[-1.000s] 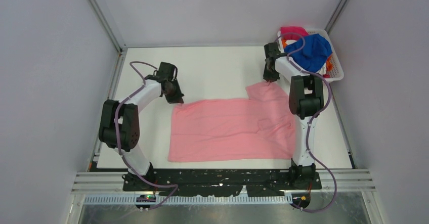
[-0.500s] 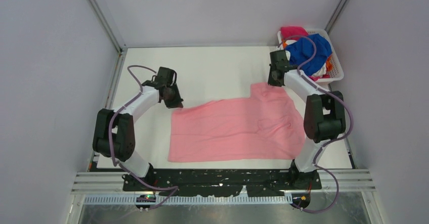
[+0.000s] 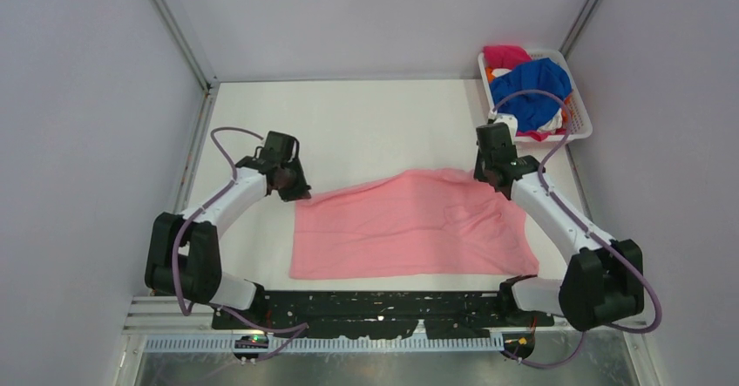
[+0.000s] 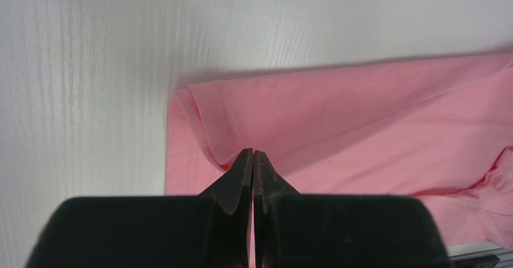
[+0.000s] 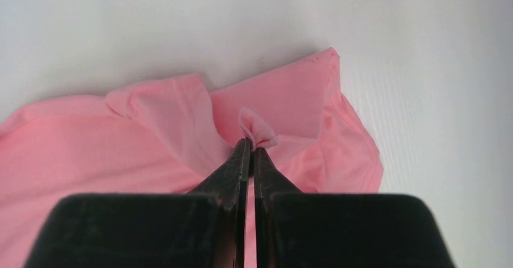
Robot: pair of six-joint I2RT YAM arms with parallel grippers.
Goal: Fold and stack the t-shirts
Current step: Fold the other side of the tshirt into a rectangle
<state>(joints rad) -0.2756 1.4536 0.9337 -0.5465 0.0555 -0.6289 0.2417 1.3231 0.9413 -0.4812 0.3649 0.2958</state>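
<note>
The light pink t-shirt [image 3: 410,225] lies spread on the white table, its far edge lifted and folded toward the front. My left gripper [image 3: 294,190] is shut on the shirt's far left hem corner [image 4: 212,123], pinched at the fingertips [image 4: 253,155]. My right gripper [image 3: 490,177] is shut on a small tuft of the shirt's far right edge [image 5: 257,129], with the sleeve [image 5: 354,153] bunched beside it. Royal blue [image 3: 532,81], magenta [image 3: 505,55], orange and white shirts sit in the basket.
The white mesh basket [image 3: 582,120] stands at the table's far right corner, behind my right arm. White table surface [image 3: 375,125] stretches beyond the pink shirt. Grey walls and metal frame posts enclose the table on three sides.
Both grippers have moved toward the front, dragging the pink shirt's far edge with them. The right arm swung outward to the right; the sleeve that stuck out far right is now folded in.
</note>
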